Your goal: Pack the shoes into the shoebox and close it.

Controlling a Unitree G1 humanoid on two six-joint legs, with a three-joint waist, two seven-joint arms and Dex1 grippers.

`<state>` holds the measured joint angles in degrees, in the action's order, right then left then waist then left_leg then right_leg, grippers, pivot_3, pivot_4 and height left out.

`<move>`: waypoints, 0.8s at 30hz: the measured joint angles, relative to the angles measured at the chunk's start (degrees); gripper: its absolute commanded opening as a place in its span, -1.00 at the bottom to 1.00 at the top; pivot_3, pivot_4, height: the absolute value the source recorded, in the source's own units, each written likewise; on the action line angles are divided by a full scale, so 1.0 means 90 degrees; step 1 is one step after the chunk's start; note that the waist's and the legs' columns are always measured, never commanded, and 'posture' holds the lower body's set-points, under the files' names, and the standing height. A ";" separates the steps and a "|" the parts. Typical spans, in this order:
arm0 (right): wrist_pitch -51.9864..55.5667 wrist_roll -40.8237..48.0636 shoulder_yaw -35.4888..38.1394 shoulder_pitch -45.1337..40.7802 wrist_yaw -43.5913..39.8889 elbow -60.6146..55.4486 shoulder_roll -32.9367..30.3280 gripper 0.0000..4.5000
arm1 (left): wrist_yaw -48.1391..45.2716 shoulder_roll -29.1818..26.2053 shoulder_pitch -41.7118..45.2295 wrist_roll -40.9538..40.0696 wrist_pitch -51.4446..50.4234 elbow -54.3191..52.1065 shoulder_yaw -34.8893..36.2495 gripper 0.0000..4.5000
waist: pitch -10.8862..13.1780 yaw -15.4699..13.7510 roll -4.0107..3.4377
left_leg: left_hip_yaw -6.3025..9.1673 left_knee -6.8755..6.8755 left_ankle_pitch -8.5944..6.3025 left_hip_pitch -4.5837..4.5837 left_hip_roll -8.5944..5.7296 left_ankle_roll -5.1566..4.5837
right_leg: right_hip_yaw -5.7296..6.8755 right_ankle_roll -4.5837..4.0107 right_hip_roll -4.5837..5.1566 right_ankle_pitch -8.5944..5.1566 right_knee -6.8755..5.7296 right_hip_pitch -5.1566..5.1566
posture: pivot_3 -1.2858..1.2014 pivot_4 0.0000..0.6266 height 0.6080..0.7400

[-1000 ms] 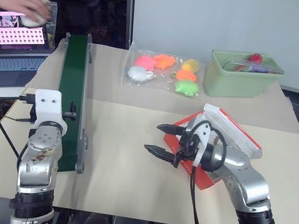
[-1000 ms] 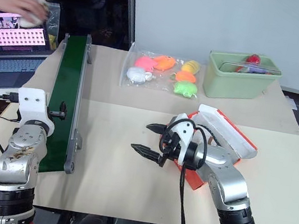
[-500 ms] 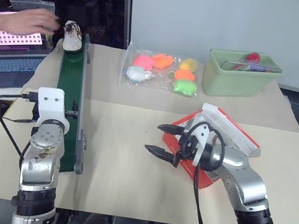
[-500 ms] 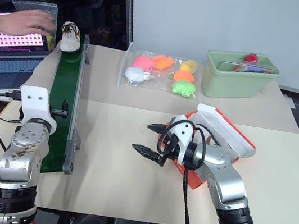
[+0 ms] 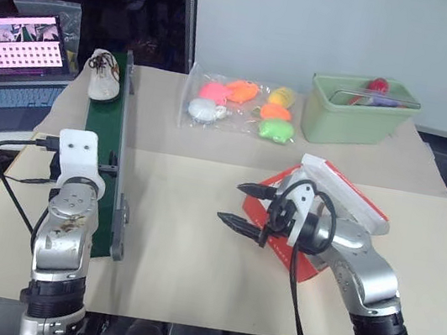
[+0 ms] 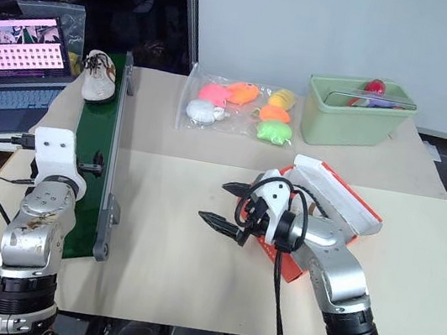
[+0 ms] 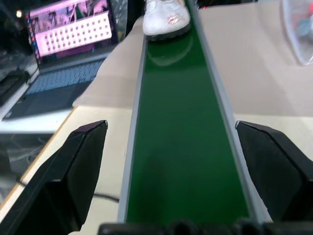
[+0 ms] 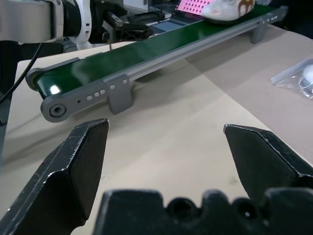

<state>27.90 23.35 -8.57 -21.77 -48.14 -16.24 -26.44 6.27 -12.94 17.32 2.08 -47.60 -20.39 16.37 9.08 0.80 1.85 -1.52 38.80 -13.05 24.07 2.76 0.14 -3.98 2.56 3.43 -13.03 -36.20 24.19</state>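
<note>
Whitish-grey shoe (image 5: pixel 104 76) is lying on the far end of the green conveyor belt (image 5: pixel 104 149), which is running along the left side of the desk (image 5: pixel 181 271). I am holding my left end effector (image 7: pixel 171 161) over the near end of that belt with its fingers spread wide and carrying nothing. I am holding my right end effector (image 5: pixel 240 205) above the middle of the desk, likewise spread and empty, while the orange-red shoebox (image 5: pixel 353 207) is sitting just behind it with its lid raised.
</note>
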 measured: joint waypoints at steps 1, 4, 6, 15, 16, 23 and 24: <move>0.0003 0.0000 0.0000 -0.0001 0.0008 0.0000 0.0001 0.98 | -0.0012 -0.0018 0.0101 -0.0009 -0.0147 -0.0004 0.0030 1.00 | 0.0000 0.0000 0.0000 | 0.0000 0.0000 0.0000 -0.0001 0.0000 0.0000 | 0.0000 0.0000 0.0000 0.0000 0.0000 -0.0001 | 0.03 -0.52 0.83; 0.0019 0.0002 0.0000 -0.0007 0.0047 0.0000 0.0007 0.98 | -0.0060 -0.0063 0.0315 -0.0041 -0.0513 -0.0006 0.0075 1.00 | 0.0000 0.0000 0.0000 | 0.0000 0.0000 0.0000 0.0000 0.0000 0.0000 | 0.0000 0.0000 0.0000 0.0000 0.0001 0.0000 | 0.03 -0.52 0.83; 0.0033 0.0007 0.0000 -0.0009 0.0080 0.0000 0.0012 0.98 | -0.0089 -0.0113 0.0542 -0.0082 -0.0898 -0.0005 0.0150 1.00 | 0.0000 0.0000 0.0000 | 0.0000 -0.0001 0.0000 0.0001 0.0000 0.0000 | 0.0000 0.0000 0.0000 0.0000 0.0001 0.0001 | 0.03 -0.52 0.83; 0.0161 0.0056 0.0005 -0.0008 0.0241 -0.0042 0.0058 0.98 | -0.0179 -0.0363 0.1338 -0.0246 -0.2421 0.0012 0.0588 1.00 | 0.0000 0.0013 0.0000 | 0.0001 -0.0002 0.0000 0.0001 -0.0001 0.0000 | 0.0000 0.0000 0.0000 0.0000 0.0000 0.0003 | 0.03 -0.52 0.83; 0.0165 0.0056 0.0005 -0.0004 0.0252 -0.0063 0.0072 0.98 | -0.0194 -0.0395 0.1357 -0.0248 -0.2456 0.0013 0.0597 1.00 | 0.0000 0.0014 0.0000 | 0.0001 -0.0002 0.0000 0.0000 -0.0001 0.0000 | 0.0000 0.0000 0.0000 0.0000 0.0000 0.0002 | 0.03 -0.52 0.83; 0.0262 0.0068 0.0004 0.0048 0.0362 -0.0214 0.0142 0.98 | -0.0258 -0.0409 0.1366 -0.0271 -0.2636 0.0043 0.0643 1.00 | 0.0000 0.0005 0.0000 | 0.0001 -0.0002 0.0000 0.0001 0.0000 0.0001 | 0.0000 0.0000 0.0000 0.0000 0.0000 0.0003 | 0.03 -0.52 0.83; 0.0275 0.0070 0.0004 0.0055 0.0367 -0.0216 0.0147 0.98 | -0.0261 -0.0409 0.1366 -0.0271 -0.2637 0.0043 0.0644 1.00 | 0.0000 0.0004 0.0000 | 0.0001 -0.0001 0.0000 0.0001 0.0000 0.0001 | 0.0000 0.0000 0.0000 0.0000 0.0000 0.0002 | 0.03 -0.52 0.83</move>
<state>30.38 23.98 -8.54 -21.27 -44.84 -18.18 -25.11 3.92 -16.62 29.61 -0.36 -71.33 -20.00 22.17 9.08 0.83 1.85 -1.50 38.79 -13.05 24.08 2.76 0.15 -3.97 2.56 3.43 -13.03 -36.20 24.21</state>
